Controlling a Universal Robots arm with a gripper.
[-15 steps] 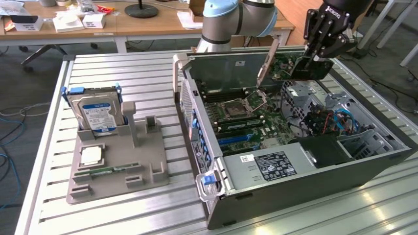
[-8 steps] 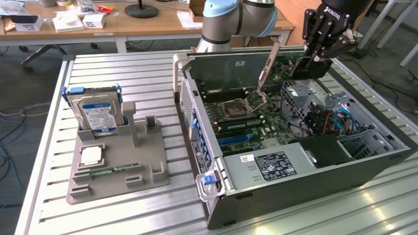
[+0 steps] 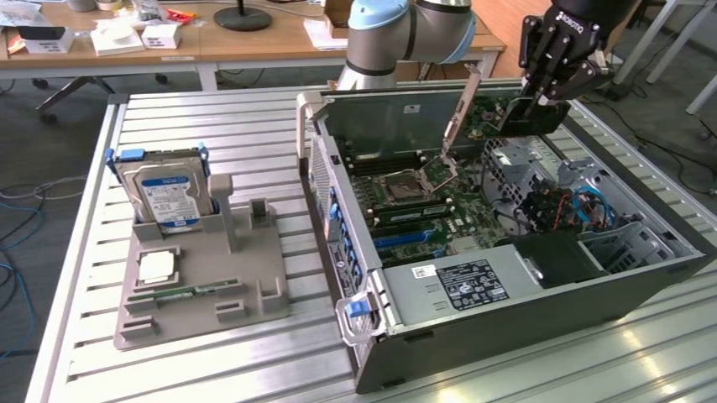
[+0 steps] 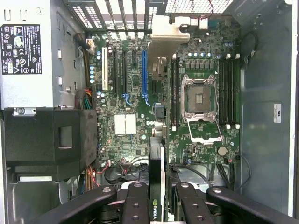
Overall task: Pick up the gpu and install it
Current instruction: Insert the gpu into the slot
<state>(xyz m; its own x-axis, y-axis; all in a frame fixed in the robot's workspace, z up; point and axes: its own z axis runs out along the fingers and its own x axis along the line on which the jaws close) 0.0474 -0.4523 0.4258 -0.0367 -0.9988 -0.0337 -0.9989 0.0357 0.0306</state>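
The fingers (image 4: 136, 200) of the robot's gripper (image 4: 159, 193) were clenched on a graphics card (image 4: 156, 177), pinching its thin body from both flat sides, with the card seen edge-on and a green-and-black logo showing between them. The card ran away from the wrist camera toward the motherboard (image 4: 126, 93), its silver bracket end (image 4: 166, 30) farthest from the fingers. On the board beneath, a long blue slot (image 4: 144, 77) lay just to one side of the card's edge, and the open processor socket (image 4: 202, 99) sat on the other side, flanked by black memory slots.

In the exterior view, the gripper (image 3: 538, 99) hung over the far corner of the open computer case (image 3: 505, 327), on the exterior view's right, with the graphics card (image 3: 525, 117) a dark slab held below it, above the board and not seated in any slot. Nearer the camera, a labelled power supply (image 3: 471, 281) filled the case's front corner. On the exterior view's left, well apart from the case, a grey holder (image 3: 201, 285) rested on the slatted metal table (image 3: 224, 117); a hard drive (image 3: 168, 193) stood upright in it and a green memory stick (image 3: 185, 292) stood on its long edge in it. The robot arm (image 3: 404, 29) rose behind the case, with wooden desks (image 3: 258, 42) beyond.
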